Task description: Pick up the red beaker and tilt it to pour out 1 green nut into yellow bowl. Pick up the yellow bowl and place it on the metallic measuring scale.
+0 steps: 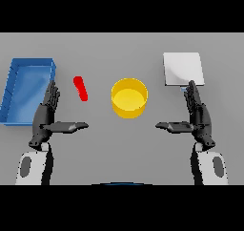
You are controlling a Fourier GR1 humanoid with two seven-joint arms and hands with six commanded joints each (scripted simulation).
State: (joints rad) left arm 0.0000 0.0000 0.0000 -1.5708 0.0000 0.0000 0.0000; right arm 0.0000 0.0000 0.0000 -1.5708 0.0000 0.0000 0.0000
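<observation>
A small red beaker (80,88) stands upright on the grey table, left of centre. The yellow bowl (129,97) stands in the middle; I see nothing inside it. At the back right lies the metallic measuring scale (183,68), a pale square plate. My left hand (46,116) rests open just below and left of the beaker, fingers straight and thumb pointing inward, apart from it. My right hand (198,115) is open as well, below the scale, its fingertips reaching the scale's near edge. No green nut is visible.
A blue tray (10,91) with raised walls sits at the far left, right beside my left hand.
</observation>
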